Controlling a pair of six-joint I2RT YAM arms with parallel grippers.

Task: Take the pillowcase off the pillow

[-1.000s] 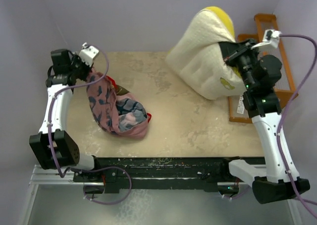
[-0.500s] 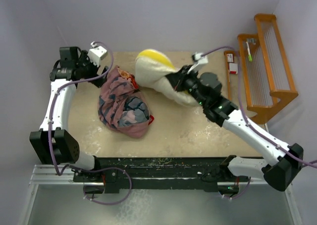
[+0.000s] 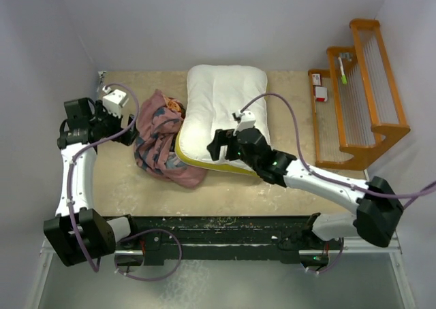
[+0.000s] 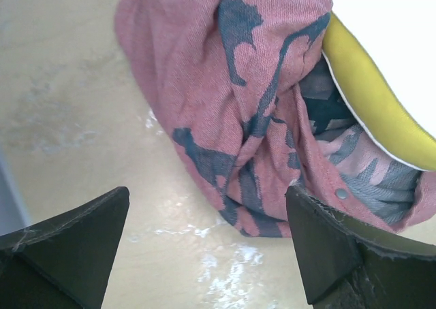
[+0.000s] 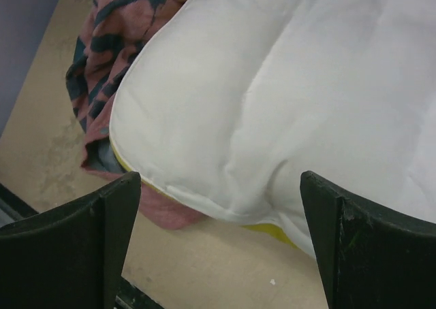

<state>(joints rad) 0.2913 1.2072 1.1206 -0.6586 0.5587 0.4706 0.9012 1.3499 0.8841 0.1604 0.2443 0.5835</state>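
On the counter (image 3: 293,91), the pillow (image 3: 225,108) overlapped the pillowcase (image 3: 158,145), so both spread, empty jaws needed a straight upward retreat.

Beige table (image 3: 122,180), crumpled pillowcase (image 3: 160,145), white pillow (image 3: 221,105) overlapping

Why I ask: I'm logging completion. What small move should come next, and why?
Probably the left gripper, open just short of the pillowcase, should close on it and drag it away, because the pillow, already bare, rests on the fabric's edge.
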